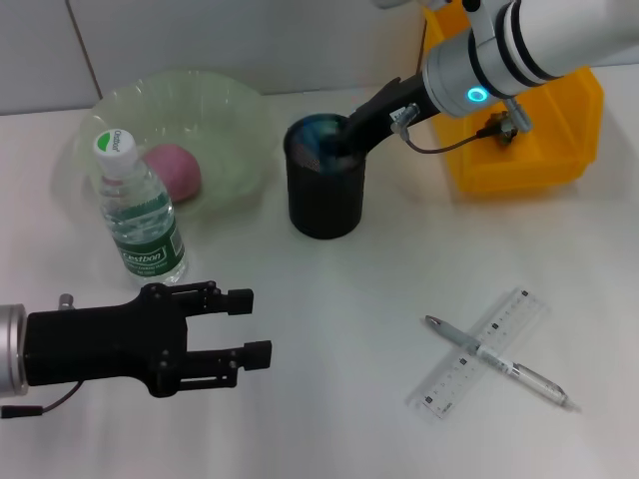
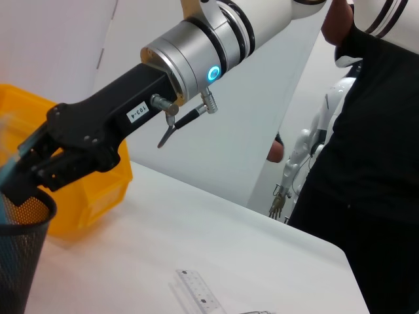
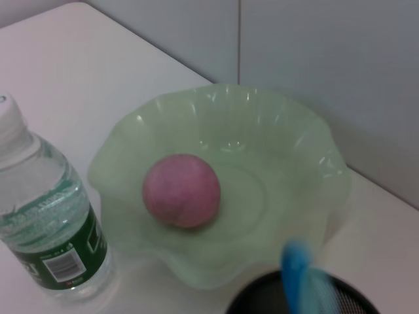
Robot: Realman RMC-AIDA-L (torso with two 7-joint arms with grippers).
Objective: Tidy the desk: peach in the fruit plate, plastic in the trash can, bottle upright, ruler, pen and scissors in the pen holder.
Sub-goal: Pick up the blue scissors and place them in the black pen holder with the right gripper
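Observation:
The pink peach (image 1: 175,170) (image 3: 181,190) lies in the pale green fruit plate (image 1: 230,110) (image 3: 288,131). In front of the plate the water bottle (image 1: 140,215) (image 3: 39,216) stands upright. My right gripper (image 1: 344,135) (image 2: 26,170) hangs over the mouth of the black mesh pen holder (image 1: 324,200) (image 2: 16,261). Its fingers are just starting to open, and the blue scissors (image 1: 318,135) (image 3: 298,271) show as a blur just inside the rim. The pen (image 1: 529,377) lies across the clear ruler (image 1: 479,351) at the front right. My left gripper (image 1: 250,327) rests open and empty below the bottle. Plastic is in view.
A yellow bin (image 1: 529,130) (image 2: 85,190) stands at the back right, under my right arm. A person in black (image 2: 380,163) stands beyond the table's right edge. White table (image 1: 329,299) lies between the pen holder and the ruler.

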